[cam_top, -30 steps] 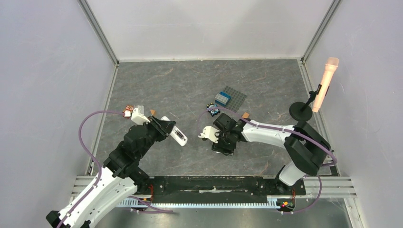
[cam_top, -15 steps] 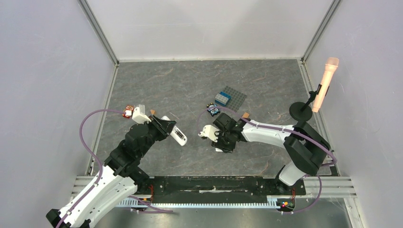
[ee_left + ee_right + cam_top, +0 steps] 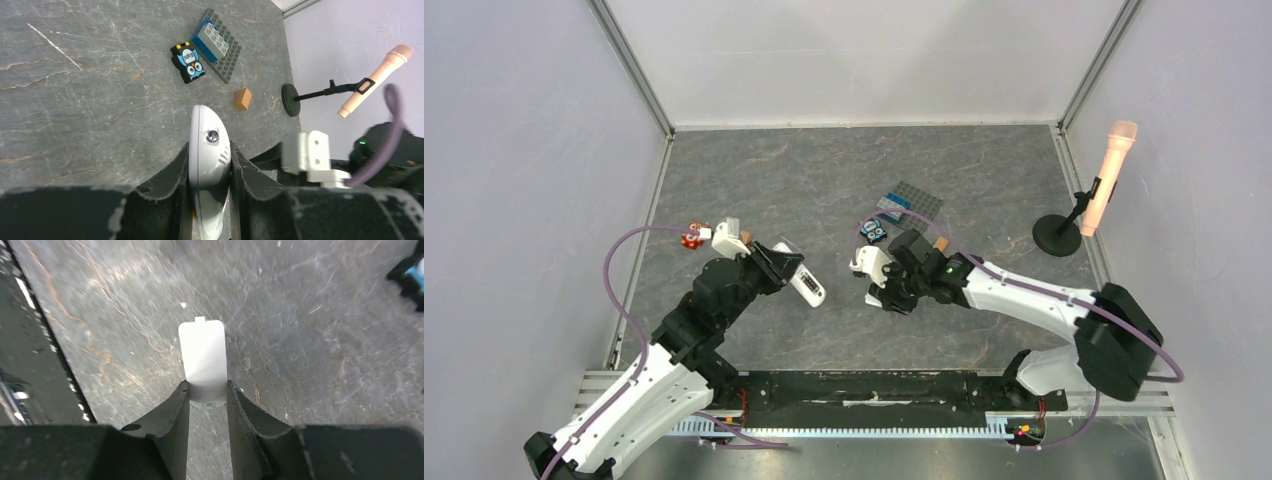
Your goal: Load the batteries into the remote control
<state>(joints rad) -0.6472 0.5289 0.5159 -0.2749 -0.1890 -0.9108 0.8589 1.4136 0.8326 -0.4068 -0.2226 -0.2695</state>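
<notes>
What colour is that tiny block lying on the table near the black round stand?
Orange-brown; the small block shows best in the left wrist view.

A robot lab cell: plain white panels (image 3: 854, 60) in an aluminium frame (image 3: 631, 65) enclose the grey desk (image 3: 824, 170).

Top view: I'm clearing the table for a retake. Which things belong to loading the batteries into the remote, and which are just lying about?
Job: remote control, white battery cover; batteries not visible.
Lying about: black-and-blue toy figure, grey brick plate with blue brick, orange-brown block, microphone on stand.
</notes>
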